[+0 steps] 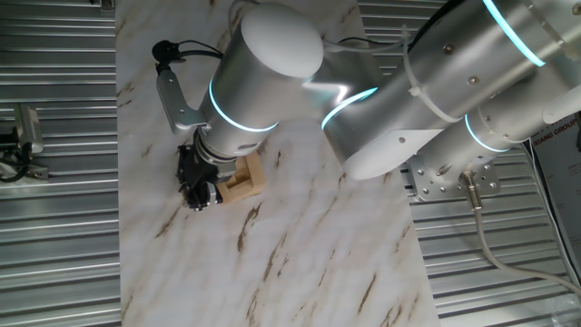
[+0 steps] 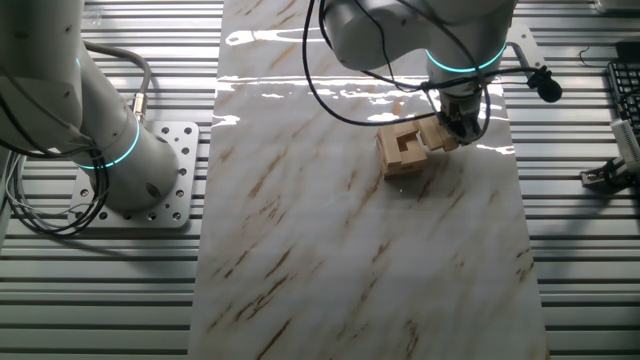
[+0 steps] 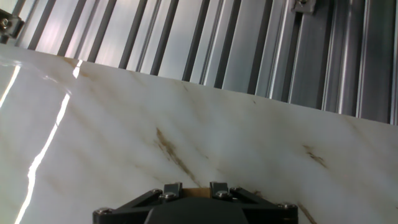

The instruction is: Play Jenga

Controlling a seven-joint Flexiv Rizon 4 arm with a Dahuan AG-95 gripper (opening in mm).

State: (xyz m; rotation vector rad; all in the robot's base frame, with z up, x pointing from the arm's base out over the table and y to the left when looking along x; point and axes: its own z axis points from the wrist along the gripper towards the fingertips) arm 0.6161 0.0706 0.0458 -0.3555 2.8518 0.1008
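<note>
The Jenga (image 2: 401,150) is a small low stack of tan wooden blocks on the white marble board (image 2: 350,250). It also shows in one fixed view (image 1: 247,178), partly hidden behind the wrist. My gripper (image 2: 450,130) is at the stack's right side, down near board level; in one fixed view the gripper (image 1: 198,189) is at the stack's left. In the hand view my gripper (image 3: 194,188) shows two dark fingers (image 3: 172,187) pressed against the sides of one tan block (image 3: 194,193), held between them.
The arm's base and perforated mounting plate (image 2: 150,180) stand left of the board. Ribbed metal surface (image 3: 249,43) surrounds the board. A keyboard (image 2: 625,95) and a small fixture (image 2: 605,175) lie at the right. The board's far edge (image 3: 249,96) is close ahead.
</note>
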